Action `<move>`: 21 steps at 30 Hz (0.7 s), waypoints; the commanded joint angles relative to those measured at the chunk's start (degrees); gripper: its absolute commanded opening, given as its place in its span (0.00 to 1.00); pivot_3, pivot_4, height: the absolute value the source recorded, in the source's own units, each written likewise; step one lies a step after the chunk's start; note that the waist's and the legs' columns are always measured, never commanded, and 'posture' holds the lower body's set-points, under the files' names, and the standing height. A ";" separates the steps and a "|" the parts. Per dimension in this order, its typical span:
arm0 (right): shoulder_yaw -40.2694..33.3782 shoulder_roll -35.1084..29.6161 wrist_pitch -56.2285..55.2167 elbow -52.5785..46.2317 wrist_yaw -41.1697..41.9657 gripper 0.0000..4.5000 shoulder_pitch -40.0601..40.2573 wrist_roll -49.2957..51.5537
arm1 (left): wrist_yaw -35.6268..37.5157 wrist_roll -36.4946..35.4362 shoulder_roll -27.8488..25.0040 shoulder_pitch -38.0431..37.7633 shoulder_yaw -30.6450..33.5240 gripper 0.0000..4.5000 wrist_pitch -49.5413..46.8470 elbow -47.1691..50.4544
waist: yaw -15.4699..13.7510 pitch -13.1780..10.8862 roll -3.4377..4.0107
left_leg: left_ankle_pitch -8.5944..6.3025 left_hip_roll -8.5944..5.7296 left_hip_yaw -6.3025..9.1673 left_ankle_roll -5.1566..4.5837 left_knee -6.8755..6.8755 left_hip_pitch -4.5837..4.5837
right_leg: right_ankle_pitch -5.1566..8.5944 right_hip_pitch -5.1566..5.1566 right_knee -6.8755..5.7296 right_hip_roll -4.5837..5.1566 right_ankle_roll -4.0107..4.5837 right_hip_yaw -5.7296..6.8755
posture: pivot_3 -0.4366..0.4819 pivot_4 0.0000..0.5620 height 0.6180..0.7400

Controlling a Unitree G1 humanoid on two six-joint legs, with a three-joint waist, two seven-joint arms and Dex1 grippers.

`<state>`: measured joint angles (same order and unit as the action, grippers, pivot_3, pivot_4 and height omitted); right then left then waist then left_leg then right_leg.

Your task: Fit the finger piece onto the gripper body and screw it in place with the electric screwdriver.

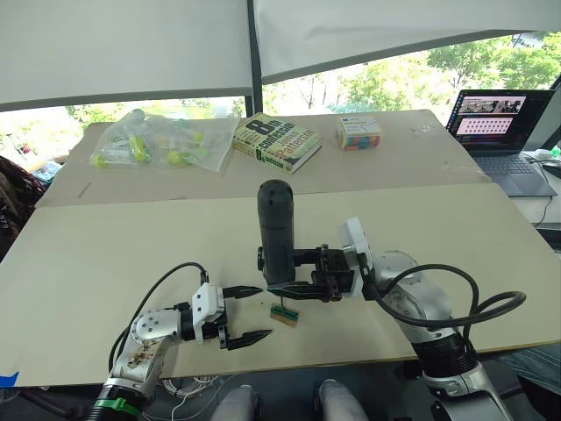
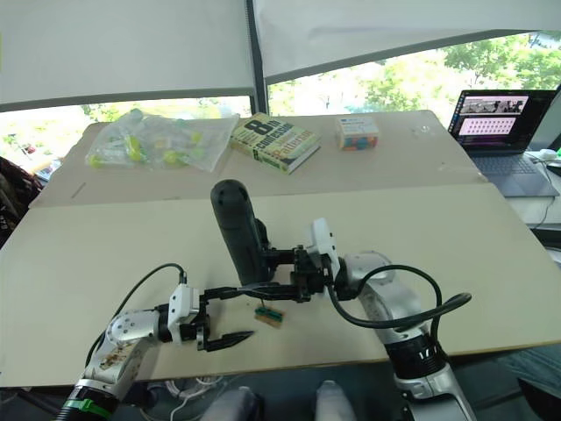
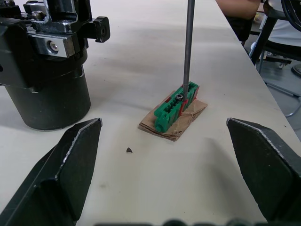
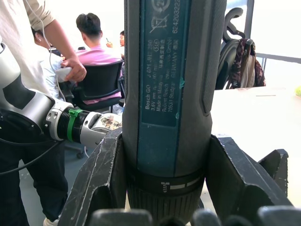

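Observation:
My right gripper [image 1: 267, 274] is shut on the electric screwdriver [image 1: 275, 232], a thick black cylinder held upright above the table. Its thin metal bit [image 3: 186, 47] comes down just beside a screw head in a tiny green-and-tan block [image 3: 176, 108] lying on the table. In the right wrist view both fingers clamp the barrel [image 4: 171, 94]. My left gripper [image 1: 263, 311] hovers open just left of the block, one finger on each side of it in the left wrist view. The gripper body is also in that view.
At the back of the table lie a clear bag of yellow-green items [image 1: 162, 140], a book [image 1: 276, 140] and a small box [image 1: 358, 132]. A laptop [image 1: 504, 132] is open at the far right. The table's front edge [image 1: 289, 364] runs just below the grippers.

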<state>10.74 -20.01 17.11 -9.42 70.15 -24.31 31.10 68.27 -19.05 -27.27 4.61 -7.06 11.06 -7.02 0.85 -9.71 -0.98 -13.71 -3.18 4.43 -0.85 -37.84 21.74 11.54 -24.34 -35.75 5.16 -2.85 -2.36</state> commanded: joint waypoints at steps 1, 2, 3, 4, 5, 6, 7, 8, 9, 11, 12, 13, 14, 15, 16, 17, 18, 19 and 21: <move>-1.42 -0.07 0.32 -1.50 0.59 0.43 -0.70 2.72 | 0.13 0.00 -0.37 0.11 -0.34 1.00 -0.47 1.65 | 0.00 0.00 0.00 | 0.00 0.00 0.00 0.00 0.00 0.00 | 0.00 0.00 0.00 0.00 0.00 0.00 | 0.48 0.27 0.98; -1.54 -0.08 0.29 -1.66 0.68 0.43 -0.73 3.03 | 0.11 -0.01 -0.38 0.09 -0.37 1.00 -0.56 1.79 | 0.00 0.00 0.00 | 0.00 0.00 0.00 0.00 0.00 0.00 | 0.00 0.00 0.00 0.00 0.00 0.00 | 0.48 0.27 0.98; -1.66 -0.05 0.44 -1.91 0.83 0.43 -0.72 3.63 | 0.08 -0.03 -0.38 0.06 -0.39 1.00 -0.64 1.93 | 0.00 0.00 0.00 | 0.00 0.00 0.00 0.00 0.00 0.00 | 0.00 0.00 0.00 0.00 0.00 0.00 | 0.48 0.27 0.98; -1.74 -0.05 0.70 -2.16 0.90 0.43 -0.68 4.19 | 0.06 -0.04 -0.39 0.03 -0.40 1.00 -0.69 2.03 | 0.00 0.00 0.00 | 0.00 0.00 0.00 0.00 0.00 0.00 | 0.00 0.00 0.00 0.00 0.00 0.00 | 0.48 0.27 0.98; -1.75 -0.06 0.77 -2.26 1.03 0.43 -0.72 4.53 | 0.07 -0.03 -0.38 0.13 -0.40 1.00 -0.75 1.99 | 0.00 0.00 0.00 | 0.00 0.00 0.00 0.00 0.00 0.00 | 0.00 0.00 0.00 0.00 0.00 0.00 | 0.48 0.27 0.98; -1.71 -0.09 0.86 -2.34 1.05 0.43 -0.73 4.71 | 0.06 -0.03 -0.37 0.20 -0.39 1.00 -0.79 1.96 | 0.00 0.00 0.00 | 0.00 0.00 0.00 0.00 0.00 0.00 | 0.00 0.00 0.00 0.00 0.00 0.00 | 0.48 0.27 0.98; -1.69 -0.09 0.86 -2.32 1.08 0.43 -0.75 4.70 | 0.05 -0.01 -0.36 0.27 -0.38 1.00 -0.84 1.94 | 0.00 0.00 0.00 | 0.00 0.00 0.00 0.00 0.00 0.00 | 0.00 0.00 0.00 0.00 0.00 0.00 | 0.48 0.27 0.98; -1.70 -0.09 0.85 -2.29 1.11 0.43 -0.76 4.66 | 0.04 0.00 -0.36 0.31 -0.37 1.00 -0.88 1.93 | 0.00 0.00 0.00 | 0.00 0.00 0.00 0.00 0.00 0.01 | 0.00 0.00 0.00 0.00 0.00 0.00 | 0.48 0.27 0.98; -1.72 -0.06 0.88 -2.25 1.12 0.43 -0.79 4.67 | 0.01 0.02 -0.35 0.33 -0.35 1.00 -0.94 1.96 | 0.00 0.00 0.00 | 0.00 0.00 0.00 0.00 0.00 0.00 | 0.00 0.00 0.00 0.00 0.00 0.00 | 0.48 0.27 0.98; -1.74 -0.04 0.81 -2.11 1.12 0.43 -0.85 4.67 | -0.02 0.06 -0.33 0.36 -0.30 1.00 -1.04 2.01 | 0.00 0.00 0.00 | 0.00 0.00 0.00 0.00 0.00 0.00 | 0.00 0.00 0.00 0.00 0.00 0.00 | 0.48 0.27 0.98; -1.74 -0.04 0.73 -1.99 1.10 0.43 -0.90 4.63 | -0.03 0.05 -0.34 0.37 -0.27 1.00 -1.08 2.03 | 0.00 0.00 0.00 | 0.00 0.00 0.00 0.00 0.00 0.00 | 0.00 0.00 0.00 0.00 0.00 0.00 | 0.48 0.27 0.98; -1.70 -0.06 0.62 -1.89 1.11 0.43 -0.92 4.56 | -0.01 0.05 -0.38 0.33 -0.25 1.00 -1.10 2.07 | 0.00 0.00 0.00 | 0.00 0.00 0.00 0.00 0.00 0.00 | 0.00 0.00 0.00 0.00 0.00 0.00 | 0.48 0.27 0.98; -1.67 -0.08 0.54 -1.83 1.10 0.43 -0.93 4.50 | 0.00 0.04 -0.42 0.28 -0.23 1.00 -1.11 2.11 | -0.01 0.00 0.00 | 0.00 0.00 0.00 0.00 0.00 0.00 | 0.00 0.00 0.00 0.00 0.00 0.00 | 0.48 0.27 0.98; -1.63 -0.11 0.42 -1.72 1.09 0.43 -0.96 4.39 | 0.01 0.04 -0.44 0.27 -0.21 1.00 -1.11 2.11 | 0.00 0.00 0.00 | 0.00 0.00 0.00 0.00 0.00 0.00 | 0.00 0.00 0.00 0.00 0.00 0.00 | 0.48 0.27 0.98; -1.60 -0.14 0.35 -1.66 1.09 0.43 -0.97 4.35 | 0.01 0.04 -0.45 0.26 -0.20 1.00 -1.11 2.10 | 0.00 0.00 0.00 | 0.00 0.00 0.00 0.00 0.00 0.00 | 0.00 0.00 0.00 0.00 0.00 0.00 | 0.48 0.27 0.98; -1.60 -0.15 0.32 -1.60 1.05 0.43 -1.00 4.31 | -0.01 0.04 -0.44 0.28 -0.19 1.00 -1.12 2.09 | 0.00 0.00 0.00 | 0.00 0.00 0.00 0.00 0.00 0.00 | 0.00 0.00 0.00 0.00 0.00 0.00 | 0.48 0.27 0.98; -1.59 -0.17 0.30 -1.56 0.99 0.43 -1.02 4.25 | -0.03 0.03 -0.43 0.29 -0.18 1.00 -1.14 2.09 | 0.00 0.00 0.00 | 0.00 0.00 0.00 0.00 0.00 0.00 | 0.00 0.00 0.00 0.00 0.00 0.00 | 0.48 0.27 0.98; -1.53 -0.23 0.16 -1.51 0.97 0.43 -1.00 4.04 | -0.05 0.04 -0.42 0.28 -0.19 1.00 -1.13 2.10 | 0.00 0.00 0.00 | 0.00 0.00 0.00 0.00 0.00 0.00 | 0.00 0.00 0.00 0.00 0.00 0.00 | 0.48 0.27 0.98; -1.45 -0.29 -0.02 -1.43 0.81 0.43 -0.98 3.68 | -0.08 0.03 -0.40 0.23 -0.21 1.00 -1.14 2.18 | 0.00 0.00 0.00 | 0.00 0.00 0.00 0.00 0.00 0.00 | 0.00 0.00 0.00 0.00 0.00 0.00 | 0.48 0.27 0.98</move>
<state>10.52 -20.42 18.14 -9.35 70.84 -24.32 33.81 68.21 -19.06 -27.34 4.66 -7.13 9.93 -6.51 0.84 -9.71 -0.98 -13.71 -3.18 4.43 -0.85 -37.84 21.75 11.54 -24.35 -35.75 5.16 -2.85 -2.36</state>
